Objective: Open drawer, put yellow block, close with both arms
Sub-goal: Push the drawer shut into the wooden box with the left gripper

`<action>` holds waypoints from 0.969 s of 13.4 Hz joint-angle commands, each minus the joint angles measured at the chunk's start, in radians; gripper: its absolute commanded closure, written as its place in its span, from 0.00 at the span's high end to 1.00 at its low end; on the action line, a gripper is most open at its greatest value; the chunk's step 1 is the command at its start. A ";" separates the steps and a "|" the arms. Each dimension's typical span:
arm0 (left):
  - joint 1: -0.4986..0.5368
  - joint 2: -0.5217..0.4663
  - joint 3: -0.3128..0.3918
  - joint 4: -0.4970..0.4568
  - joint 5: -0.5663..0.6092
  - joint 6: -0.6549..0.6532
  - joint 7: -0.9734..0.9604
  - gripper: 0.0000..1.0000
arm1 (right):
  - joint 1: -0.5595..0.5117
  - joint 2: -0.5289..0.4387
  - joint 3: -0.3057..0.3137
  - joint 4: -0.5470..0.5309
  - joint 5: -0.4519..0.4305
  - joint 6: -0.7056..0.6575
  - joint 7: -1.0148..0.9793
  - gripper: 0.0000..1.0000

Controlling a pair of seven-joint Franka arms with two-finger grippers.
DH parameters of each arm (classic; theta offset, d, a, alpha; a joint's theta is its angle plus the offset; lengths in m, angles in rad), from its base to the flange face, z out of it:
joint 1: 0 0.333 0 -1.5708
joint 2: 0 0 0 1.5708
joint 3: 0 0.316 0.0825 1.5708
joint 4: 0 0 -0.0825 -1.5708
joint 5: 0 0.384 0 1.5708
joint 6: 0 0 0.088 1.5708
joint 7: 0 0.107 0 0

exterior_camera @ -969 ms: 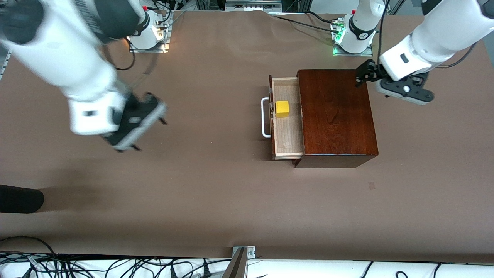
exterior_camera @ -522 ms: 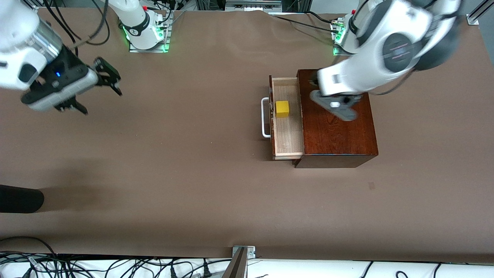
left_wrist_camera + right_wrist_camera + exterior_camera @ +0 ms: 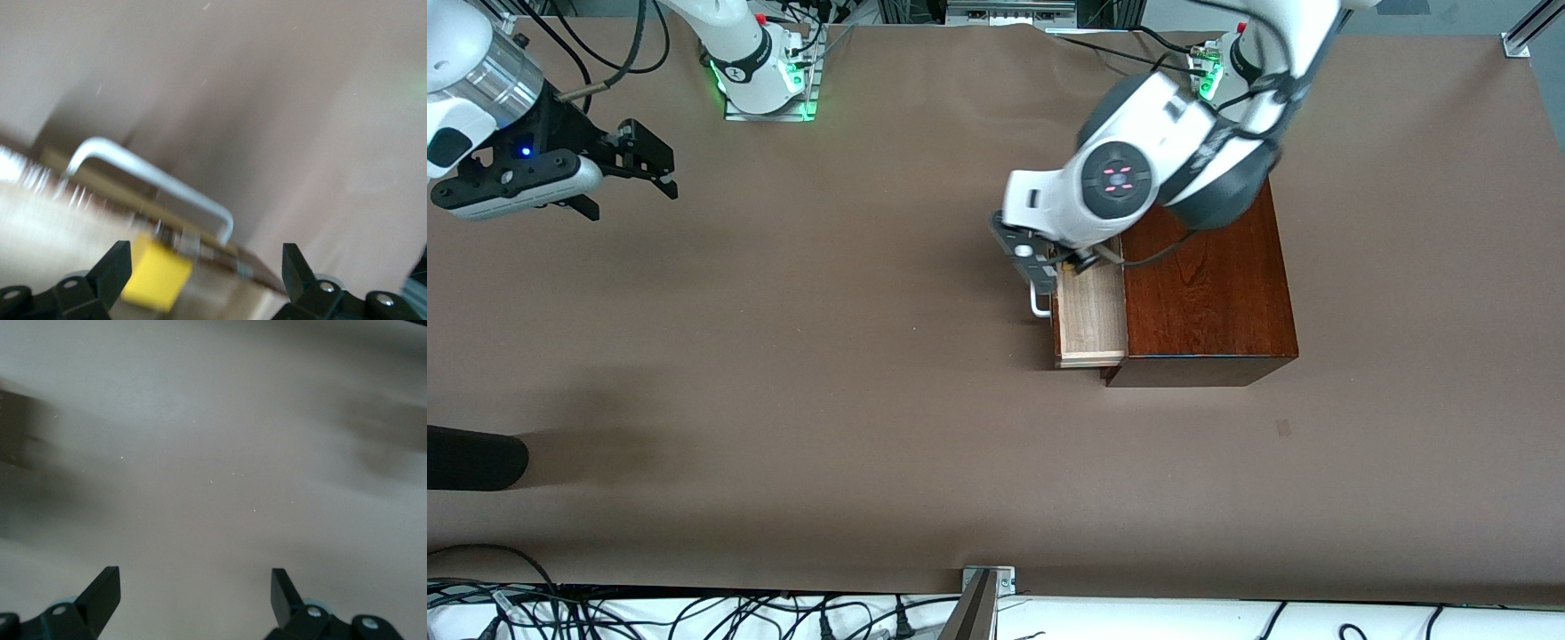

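drawer (image 3: 1089,311) open mid-frame with yellow block (image 3: 155,280) inside; left gripper (image 3: 207,267), fingers apart, over its handle (image 3: 153,181), likely to push; right gripper (image 3: 627,164), spread, waits upper left.

Brown table (image 3: 783,373) — cables (image 3: 694,613) along near edge.

No legible text, label, brand or number appears in any view; possibly small markings exist, too blurred to read.
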 commanded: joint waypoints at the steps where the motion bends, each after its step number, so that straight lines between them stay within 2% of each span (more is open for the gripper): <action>1: -0.094 0.083 0.011 0.053 0.067 0.099 0.197 1.00 | -0.008 -0.014 -0.008 -0.015 -0.016 0.031 0.030 1.00; 3: -0.123 0.118 0.006 0.050 0.209 0.123 0.326 1.00 | -0.010 -0.002 -0.012 -0.011 -0.024 0.030 0.027 1.00; 6: -0.133 0.133 0.008 0.007 0.285 0.119 0.490 1.00 | -0.011 0.010 -0.037 0.017 -0.035 0.028 0.029 1.00; 8: -0.125 0.132 0.008 -0.057 0.290 0.107 0.491 1.00 | -0.010 0.039 -0.040 0.017 -0.038 0.027 0.030 1.00; 10: -0.119 0.132 0.020 -0.058 0.290 0.027 0.481 1.00 | -0.010 0.044 -0.040 0.017 -0.038 0.033 0.030 1.00; 13: -0.045 0.118 0.038 -0.051 0.293 -0.106 0.481 1.00 | -0.013 0.044 -0.048 0.017 -0.041 0.028 0.030 1.00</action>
